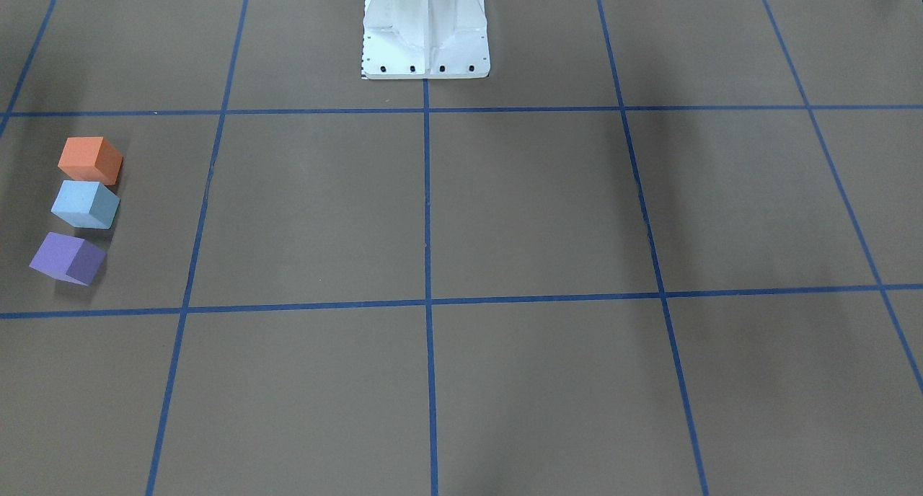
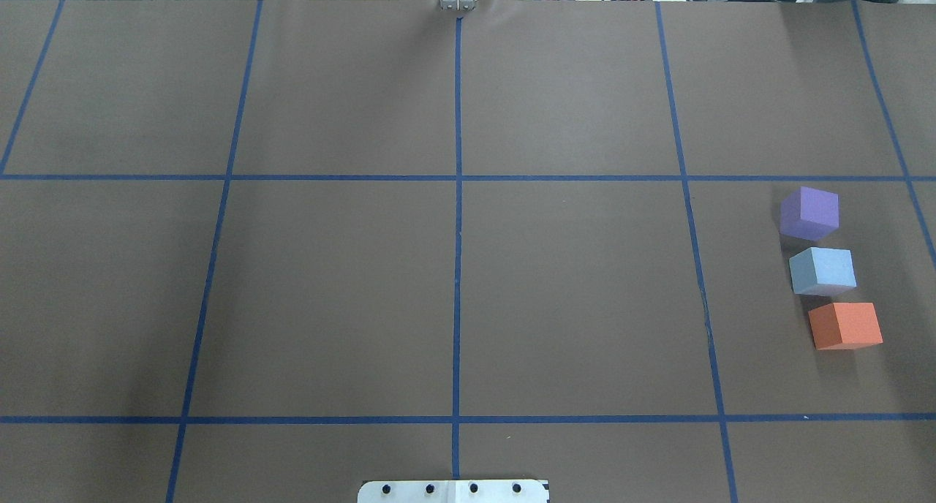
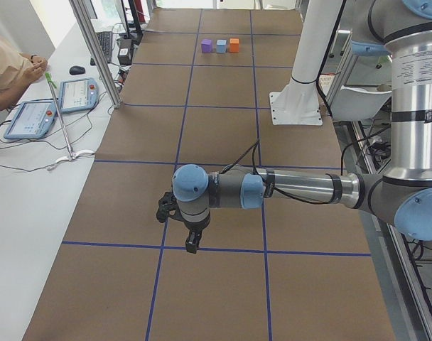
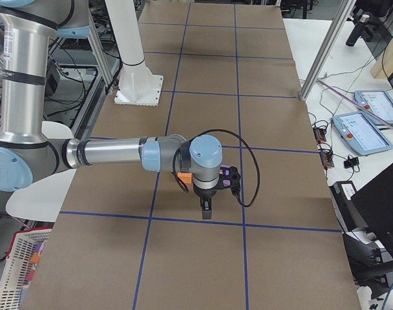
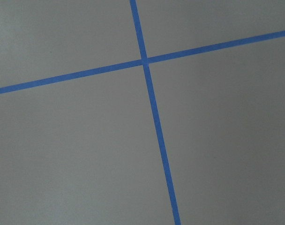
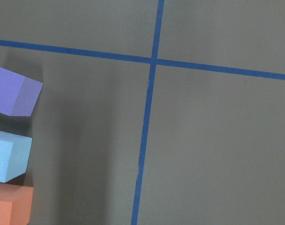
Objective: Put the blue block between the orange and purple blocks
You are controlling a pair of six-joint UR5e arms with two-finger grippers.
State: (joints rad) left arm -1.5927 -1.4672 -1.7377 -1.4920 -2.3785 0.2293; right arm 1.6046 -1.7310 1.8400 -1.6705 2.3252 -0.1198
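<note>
Blue foam at the middle of a short row: blue block with purple block on its far side and orange block on its near side, all three on the brown table at the robot's right, inside one square of the tape grid; close-set, seemingly just apart, though hard to be sure of from the front view; placement judged already made, with only a clean retreat left.

To finish well: lift straight up before any sideways travel; keep wrist and cable off the row, the foam being light and likely to slide at a brush; check the blue cube for line with its neighbours and for skew against either; re-grip only on finding it pressed into one of them.

As for the right gripper: hanging fingers-down close to the row, on the side toward the table's right end; orange and purple peeking out behind the wrist in the right-side view, blue hidden there; in the right wrist view, blue at the left edge, off to the side and not beneath the fingers; fingers apart or together, cannot tell, shown only in a side view.

Left gripper: well apart from the blue block, toward the opposite end of the table; finger spread likewise impossible to tell.
</note>
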